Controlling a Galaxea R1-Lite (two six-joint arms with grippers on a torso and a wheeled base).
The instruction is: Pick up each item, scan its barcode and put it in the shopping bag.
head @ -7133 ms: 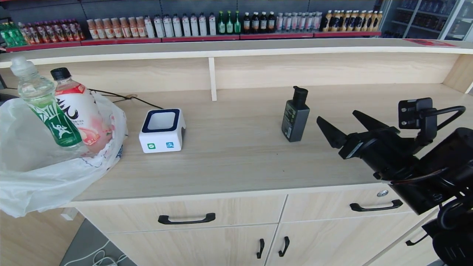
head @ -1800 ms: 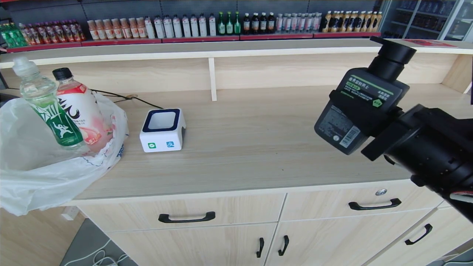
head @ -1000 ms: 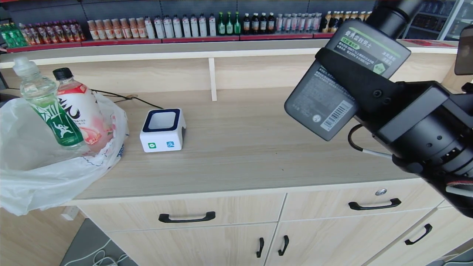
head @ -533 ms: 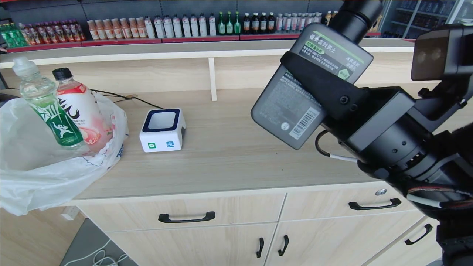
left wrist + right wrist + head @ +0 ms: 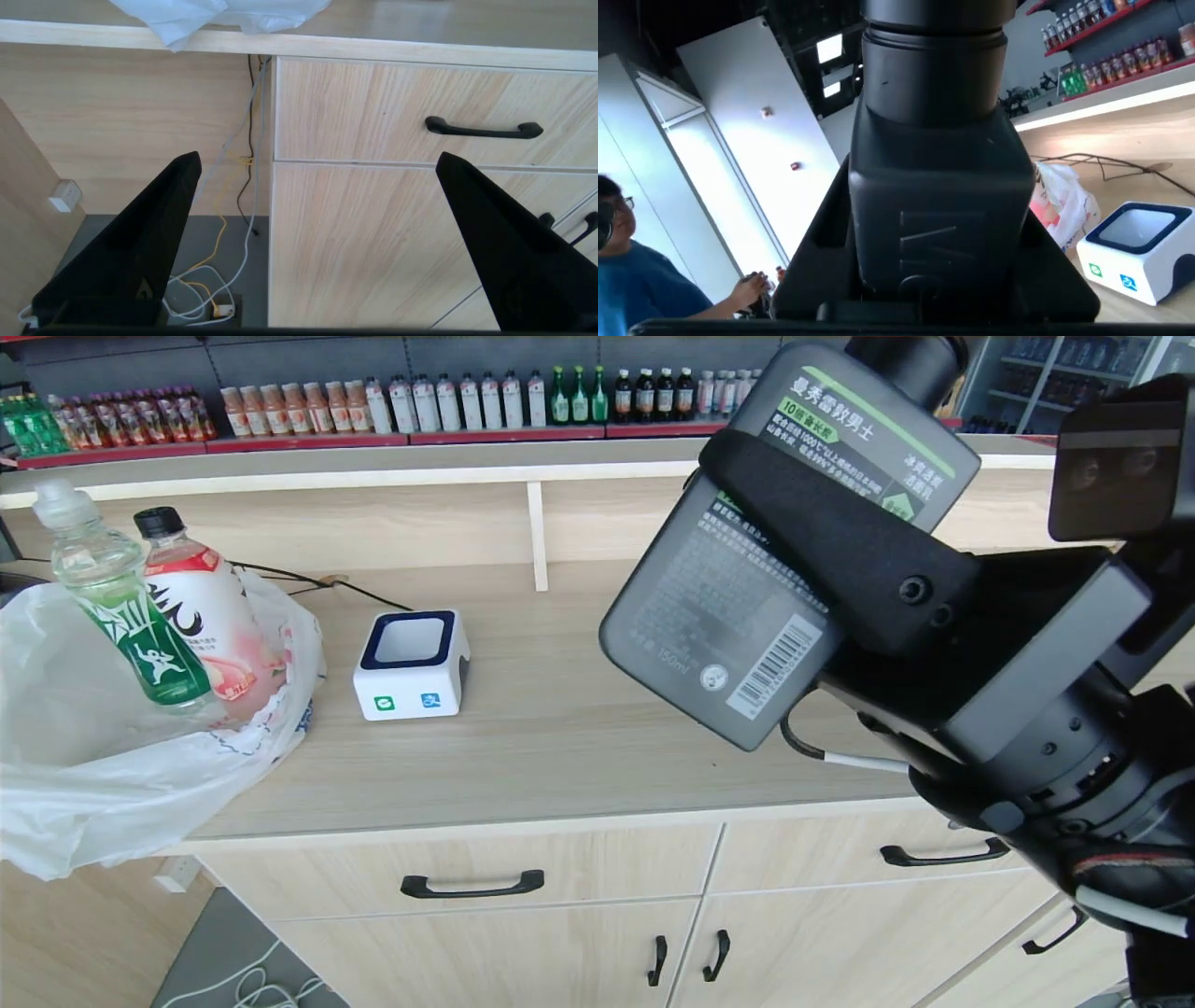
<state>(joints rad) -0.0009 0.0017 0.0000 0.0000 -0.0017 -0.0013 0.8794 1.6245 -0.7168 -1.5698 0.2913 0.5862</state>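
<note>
The step in hand is the scan of the last loose item. The right tool (image 5: 794,513) is clenched across the middle of a dark flat bottle (image 5: 709,616), which it holds in the air at the upper right of the head view, tilted with its cap toward the top edge. The bottle's barcode (image 5: 775,665) sits near its lower corner and faces the head camera, not the scanner.

The scanner (image 5: 411,665), a white box with a dark-rimmed window facing up, stands on the worktop (image 5: 560,728) left of centre, well apart from the bottle. At the far left the shopping bag (image 5: 112,775) lies open at the worktop's edge with a green bottle (image 5: 112,607) and a pink bottle (image 5: 210,625) leaning inside it.

The left tool (image 5: 318,159) hangs released and empty in front of the cupboard doors.

Judging from this, the next move calls for carrying the bottle leftward above the scanner and rolling the wrist so the barcode turns down toward the window, then going on to the bag.
</note>
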